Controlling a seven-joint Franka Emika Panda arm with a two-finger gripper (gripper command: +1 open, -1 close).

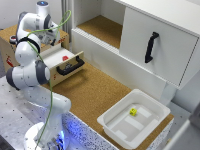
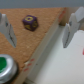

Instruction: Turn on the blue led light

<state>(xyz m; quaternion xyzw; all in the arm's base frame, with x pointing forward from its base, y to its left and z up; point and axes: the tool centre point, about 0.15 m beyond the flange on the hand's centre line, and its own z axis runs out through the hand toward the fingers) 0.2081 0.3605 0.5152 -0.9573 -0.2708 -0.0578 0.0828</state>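
The blue led light shows only in the exterior view. My gripper [image 2: 39, 30] is open, its two fingers [image 2: 5, 27] wide apart with nothing between them. It hangs over a brown surface on which a small purple die-like object [image 2: 30, 22] lies, apart from both fingers. A round green button with a silver rim [image 2: 5, 67] sits at the picture's edge. In the exterior view the arm bends over the wooden box [image 1: 7, 42] at the exterior view's left, and the arm hides the gripper itself.
The box's drawer [image 1: 67, 62] stands pulled out, with a black handle and a small red spot [image 1: 65, 58] on top. A white cabinet [image 1: 160, 40] stands at the exterior view's right. A white tray [image 1: 112, 122] holds a small yellow object [image 1: 133, 112].
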